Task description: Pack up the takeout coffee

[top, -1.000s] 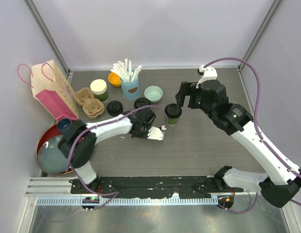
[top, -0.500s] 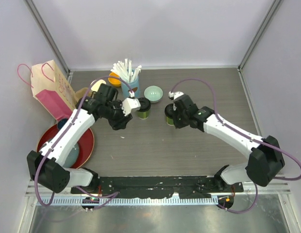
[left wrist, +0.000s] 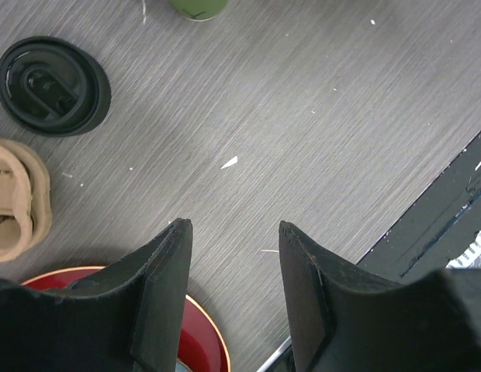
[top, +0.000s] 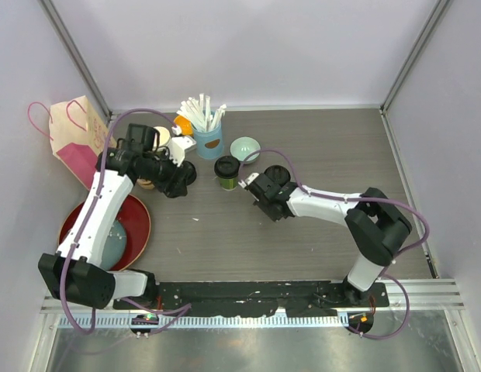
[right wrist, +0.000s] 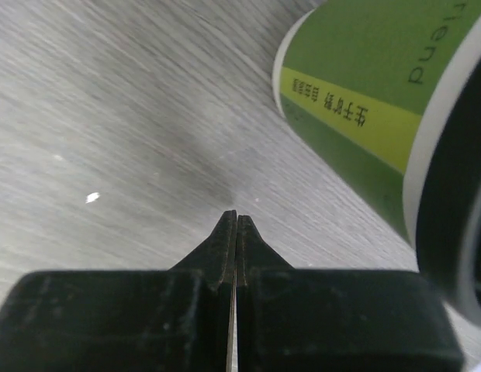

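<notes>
One takeout coffee cup (top: 226,172), dark green with a black lid on it, stands mid-table. A second green cup (right wrist: 357,85) lies close to the right of my right gripper (right wrist: 236,215), which is shut on nothing, low over the table. From above, that gripper (top: 249,184) sits just right of the lidded cup, and the second cup (top: 275,172) is mostly hidden behind the wrist. My left gripper (left wrist: 233,225) is open and empty above bare table. From above it hangs at the left (top: 173,183). A loose black lid (left wrist: 53,76) lies ahead of it.
A pink-and-tan paper bag (top: 77,143) stands at the far left. A red plate (top: 136,232) with a grey dome lies below it. A cardboard cup carrier (left wrist: 15,201), a blue cup of straws (top: 207,138) and a pale green bowl (top: 244,147) sit at the back.
My left gripper has drawn back leftwards from the lidded cup and opened. My right gripper closed empty and swung down and left, ending beside the cups.
</notes>
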Tool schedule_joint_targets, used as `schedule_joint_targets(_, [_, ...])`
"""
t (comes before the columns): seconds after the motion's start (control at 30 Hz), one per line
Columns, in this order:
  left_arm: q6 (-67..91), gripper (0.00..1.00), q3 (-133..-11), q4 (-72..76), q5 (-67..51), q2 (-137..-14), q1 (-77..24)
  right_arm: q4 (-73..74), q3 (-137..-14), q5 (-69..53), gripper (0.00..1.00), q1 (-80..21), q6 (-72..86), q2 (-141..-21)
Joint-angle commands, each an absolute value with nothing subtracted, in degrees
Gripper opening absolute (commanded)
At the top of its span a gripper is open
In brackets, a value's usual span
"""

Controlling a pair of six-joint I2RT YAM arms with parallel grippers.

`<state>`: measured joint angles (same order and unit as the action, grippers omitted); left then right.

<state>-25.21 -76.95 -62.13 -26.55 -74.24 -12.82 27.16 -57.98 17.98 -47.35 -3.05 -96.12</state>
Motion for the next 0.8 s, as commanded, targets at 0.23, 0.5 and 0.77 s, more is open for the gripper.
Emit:
schedule_joint_targets(0.23, [-24.08,0.53,-79.8,-60.91,-24.87,-75.85,-11.16,25.58,-65.65,31.19,0.01,-45.36,-12.65,-105.38])
schedule_joint_targets(0.5, [-24.61,0.52,-79.98,-60.47,-23.12,-77.34,-10.46,24.35,-70.04,32.87,0.01,-41.93,-15.37,-109.33])
schedule_joint_targets(0.77, [-24.79,0.53,-79.8,-59.85,-22.33,-78.57,-10.11,22.76,-73.56,32.34,0.01,-38.15,-18.28,-112.32])
